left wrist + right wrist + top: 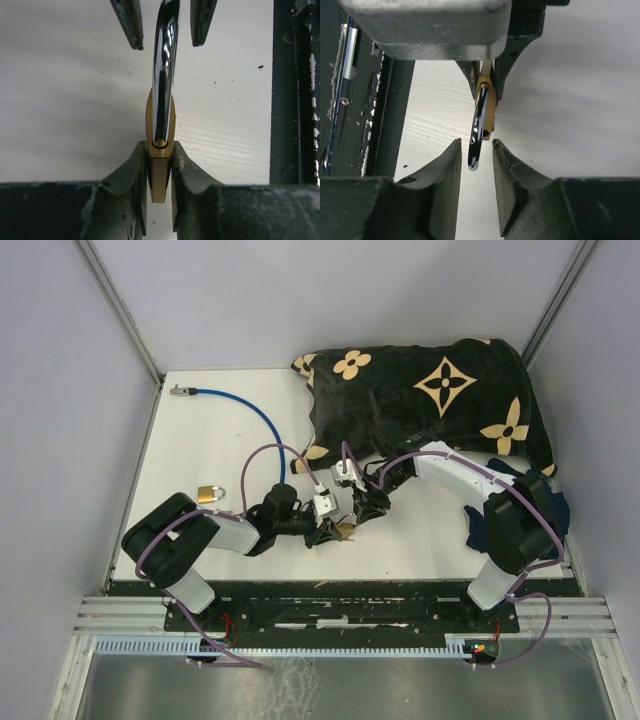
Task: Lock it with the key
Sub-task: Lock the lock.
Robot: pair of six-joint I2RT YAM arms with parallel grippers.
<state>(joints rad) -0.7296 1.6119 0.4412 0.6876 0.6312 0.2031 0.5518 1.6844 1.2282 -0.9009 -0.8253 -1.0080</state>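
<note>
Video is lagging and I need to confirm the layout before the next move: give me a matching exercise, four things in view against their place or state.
Things:
1. left gripper
2. right gripper
3. loose padlock
4. blue cable

Places or states:
A. at the back left of the table
B. shut on the brass body of the held padlock
C. open, fingers either side of the chrome shackle
D. lying beside the left arm

Pairs: 1-B; 2-C; 3-D; 4-A.
</note>
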